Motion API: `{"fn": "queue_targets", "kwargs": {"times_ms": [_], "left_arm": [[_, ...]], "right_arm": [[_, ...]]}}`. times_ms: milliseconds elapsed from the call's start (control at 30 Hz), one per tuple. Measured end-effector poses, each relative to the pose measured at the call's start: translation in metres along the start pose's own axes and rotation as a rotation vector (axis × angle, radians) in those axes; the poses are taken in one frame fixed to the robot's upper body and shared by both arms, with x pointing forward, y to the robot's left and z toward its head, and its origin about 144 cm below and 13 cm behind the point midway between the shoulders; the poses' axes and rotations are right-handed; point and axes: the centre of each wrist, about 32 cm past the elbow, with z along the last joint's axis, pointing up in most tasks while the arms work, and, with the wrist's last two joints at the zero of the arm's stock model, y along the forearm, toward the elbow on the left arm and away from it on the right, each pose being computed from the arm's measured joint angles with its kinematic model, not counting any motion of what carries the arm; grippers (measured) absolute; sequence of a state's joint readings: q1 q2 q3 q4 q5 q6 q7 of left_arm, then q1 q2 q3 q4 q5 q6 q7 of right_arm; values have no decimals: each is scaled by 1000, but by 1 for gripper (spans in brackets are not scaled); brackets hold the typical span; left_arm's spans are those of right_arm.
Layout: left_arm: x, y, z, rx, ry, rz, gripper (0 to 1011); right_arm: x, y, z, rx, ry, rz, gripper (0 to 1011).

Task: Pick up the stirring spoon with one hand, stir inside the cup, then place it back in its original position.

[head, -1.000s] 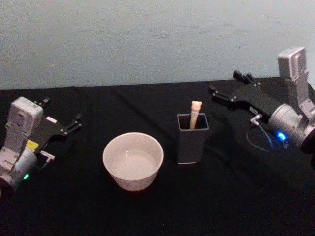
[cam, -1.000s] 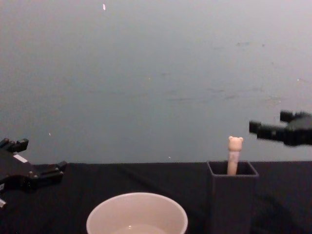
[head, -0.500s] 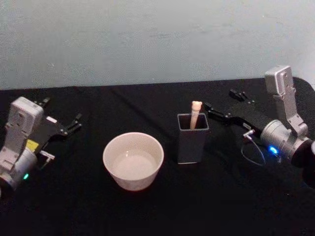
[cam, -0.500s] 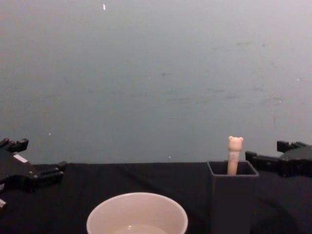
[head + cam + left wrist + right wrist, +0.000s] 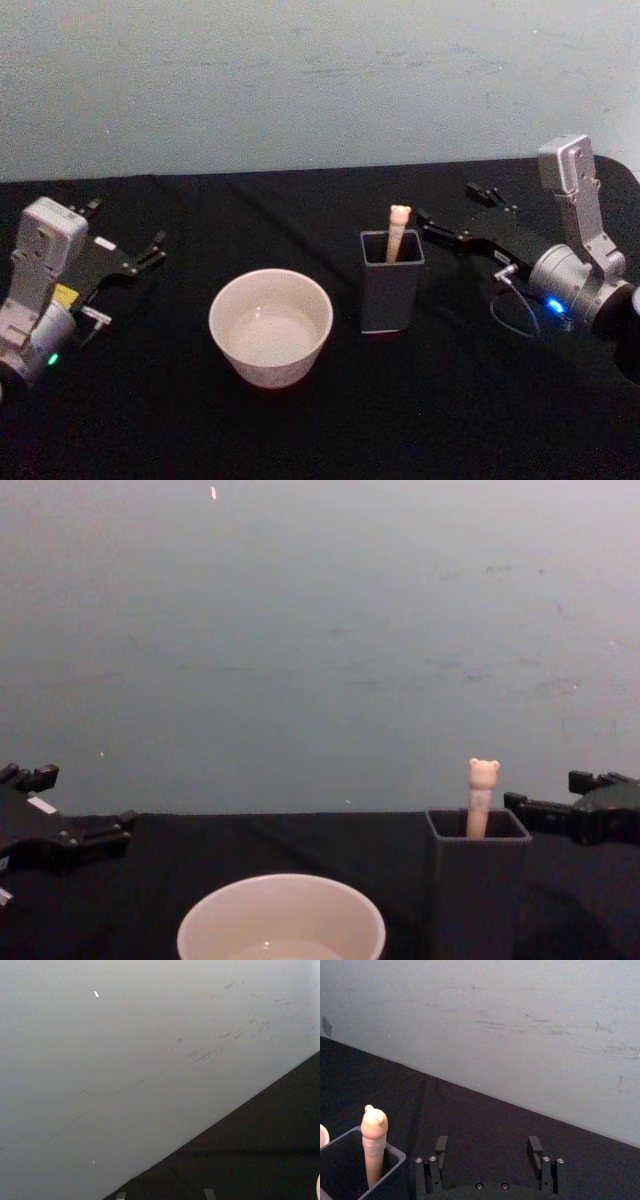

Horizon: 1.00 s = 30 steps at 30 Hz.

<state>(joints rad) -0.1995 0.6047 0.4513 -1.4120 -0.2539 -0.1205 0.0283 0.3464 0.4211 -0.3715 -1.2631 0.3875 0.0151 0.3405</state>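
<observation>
1. The dark grey holder [image 5: 391, 279] stands upright on the black surface [image 5: 330, 420]; every place below is given from this holder.
2. The stirring spoon [image 5: 396, 232] stands inside the holder, leaning against its far wall, with the peach handle and small bear head rising above the rim. Its metal bowl is hidden down in the box.
3. The cup [image 5: 270, 326] sits on the surface just to the left of the holder, a little nearer the robot, apart from it. It is upright and cream-white.
4. The right gripper [image 5: 455, 214] hangs to the right of the holder and slightly behind it, close to the level of the spoon's bear head but apart from it. Its jaws are released, spread wide with nothing between them. In the right wrist view the two fingers [image 5: 440, 1148] stand well apart, with the spoon and holder off to one side.
5. The left gripper [image 5: 128, 232] rests far to the left of the holder, beyond the cup, well above the surface. Its jaws are released and grasp nothing.
</observation>
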Motion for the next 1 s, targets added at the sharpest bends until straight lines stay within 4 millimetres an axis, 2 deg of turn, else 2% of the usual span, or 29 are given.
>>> {"fn": "queue_targets", "kwargs": {"times_ms": [1000], "left_arm": [[0, 0, 0, 0, 0, 0, 1001]], "right_arm": [[0, 0, 1, 5, 1, 4, 1000]]}}
